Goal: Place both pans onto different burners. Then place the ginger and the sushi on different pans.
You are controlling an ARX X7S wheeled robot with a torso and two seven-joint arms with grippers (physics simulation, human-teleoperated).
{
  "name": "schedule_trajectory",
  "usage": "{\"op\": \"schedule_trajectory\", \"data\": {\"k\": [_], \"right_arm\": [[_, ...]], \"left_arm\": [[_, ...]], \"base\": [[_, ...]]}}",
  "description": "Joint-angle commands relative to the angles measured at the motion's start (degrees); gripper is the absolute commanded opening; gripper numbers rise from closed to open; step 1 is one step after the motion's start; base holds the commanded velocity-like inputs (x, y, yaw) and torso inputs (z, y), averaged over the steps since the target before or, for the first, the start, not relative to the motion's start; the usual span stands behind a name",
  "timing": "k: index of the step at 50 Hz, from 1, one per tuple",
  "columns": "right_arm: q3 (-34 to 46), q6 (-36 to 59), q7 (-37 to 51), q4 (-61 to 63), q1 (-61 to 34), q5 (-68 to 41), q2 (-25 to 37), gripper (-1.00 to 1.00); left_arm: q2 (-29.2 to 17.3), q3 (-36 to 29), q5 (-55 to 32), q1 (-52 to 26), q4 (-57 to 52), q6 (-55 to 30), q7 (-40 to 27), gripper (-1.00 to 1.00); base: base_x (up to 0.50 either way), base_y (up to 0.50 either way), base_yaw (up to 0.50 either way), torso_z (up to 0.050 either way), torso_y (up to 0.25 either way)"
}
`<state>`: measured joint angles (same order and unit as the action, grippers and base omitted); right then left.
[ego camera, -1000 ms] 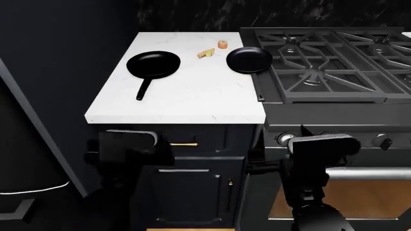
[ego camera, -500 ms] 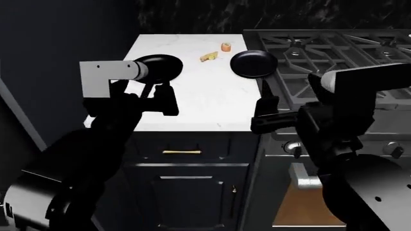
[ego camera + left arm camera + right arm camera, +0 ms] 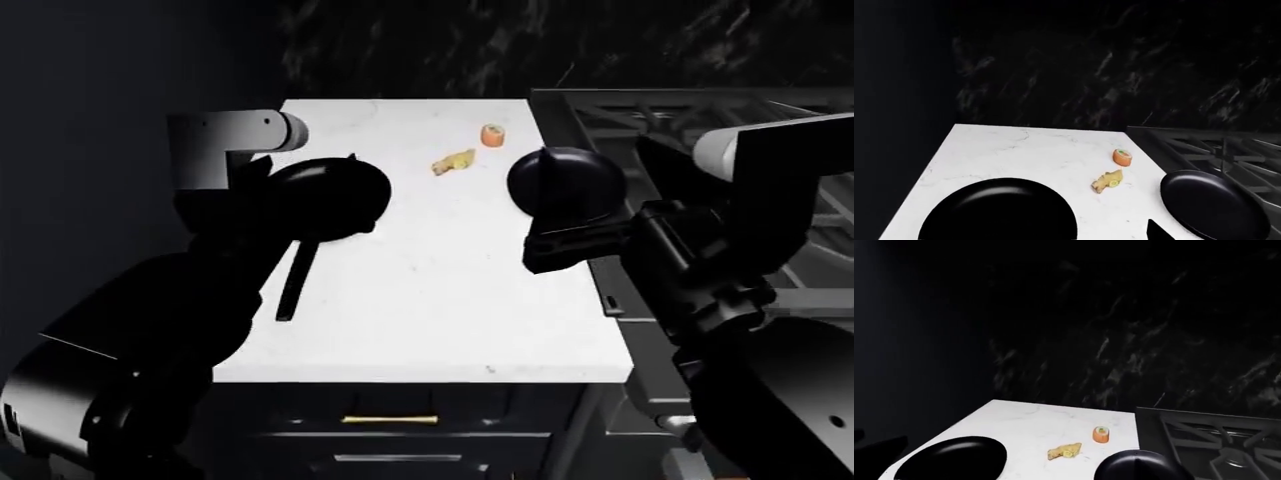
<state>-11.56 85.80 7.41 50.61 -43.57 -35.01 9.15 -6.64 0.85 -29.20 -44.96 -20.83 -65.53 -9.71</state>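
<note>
Arms fill the near part of the head view: the left gripper (image 3: 350, 170) hangs above the left pan (image 3: 327, 196), the right gripper (image 3: 554, 250) beside the right pan (image 3: 566, 182). Both are dark silhouettes, so I cannot tell how far either pincer is open, and neither visibly holds anything.

Both pans are round, shallow and matte black, resting on the white, faintly veined marble counter (image 3: 427, 300). Only the head view shows the left pan's long thin handle. The knobbly yellow-tan ginger (image 3: 455, 161) lies between the pans, with the orange sushi (image 3: 494, 135) just behind it, apart. The wrist views alone reveal the ginger's pale spot and the sushi's green centre.

Farther right, black cast-iron grates cover the burners (image 3: 1227, 437) of the stove.

Compared with half a second ago, the head view is closer to the counter, hiding most of the cabinet front.
</note>
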Motion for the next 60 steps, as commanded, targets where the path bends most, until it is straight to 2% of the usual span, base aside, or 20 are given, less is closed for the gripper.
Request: {"op": "schedule_trajectory", "data": {"k": [1, 17, 23, 26, 31, 35, 40, 43, 51, 60], "right_arm": [[-1.98, 1.29, 0.86, 0.53, -0.50, -2.26, -0.45, 1.00], [-2.30, 2.69, 3.66, 1.12, -0.64, -4.83, 0.41, 1.00], [0.70, 3.98, 7.48, 0.68, -0.26, -6.87, 2.79, 1.00], [1.50, 4.11, 15.55, -2.13, -1.17, -15.08, 5.79, 1.00], [1.74, 3.98, 41.58, -11.54, -5.86, -41.40, 12.44, 1.00], [2.36, 3.31, 49.64, -16.03, -7.97, -53.58, 16.49, 1.00], [9.65, 1.41, 58.45, -23.09, -15.53, -70.62, 26.15, 1.00], [11.58, -0.13, 59.06, -26.31, -17.73, -75.74, 29.02, 1.00], [8.54, 1.15, 51.40, -29.58, -17.10, -73.93, 32.35, 1.00], [5.09, -0.96, 47.12, -29.39, -8.18, -71.25, 30.86, 1.00]], "left_arm": [[-0.14, 0.19, -1.09, -0.07, 0.13, -0.39, -0.48, 1.00], [-0.27, 0.88, -2.63, 0.06, -0.59, -1.24, -1.62, 1.00], [-0.20, 1.86, -4.13, 0.36, -1.63, -2.22, -1.76, 1.00], [-0.32, 2.31, -4.64, 0.59, -1.66, -2.35, -1.75, 1.00], [-0.58, 2.98, -4.96, 0.76, -1.03, -1.89, -1.77, 1.00], [-0.57, 2.67, -4.74, 0.96, 0.18, -0.83, -1.61, 1.00], [-0.80, 2.63, -4.53, 1.16, 1.32, 0.28, -1.53, 1.00], [-0.96, 2.64, -4.54, 1.34, 1.97, 0.79, -1.38, 1.00], [-1.19, 2.65, -4.87, 1.69, 2.63, 1.30, -1.45, 1.00], [-1.14, 2.43, -5.23, 1.77, 3.03, 1.53, -1.91, 1.00]], "base": [[0.50, 0.00, 0.00, 0.000, 0.000], [0.50, 0.00, 0.00, 0.000, 0.002], [0.00, 0.00, 0.00, 0.000, 0.000], [0.00, 0.00, 0.00, 0.000, 0.000], [0.00, 0.00, 0.00, 0.000, 0.000], [0.00, 0.00, 0.00, 0.000, 0.000], [0.00, 0.00, 0.00, 0.000, 0.000], [0.00, 0.00, 0.00, 0.000, 0.000], [0.00, 0.00, 0.00, 0.000, 0.000], [0.00, 0.00, 0.00, 0.000, 0.000]]}}
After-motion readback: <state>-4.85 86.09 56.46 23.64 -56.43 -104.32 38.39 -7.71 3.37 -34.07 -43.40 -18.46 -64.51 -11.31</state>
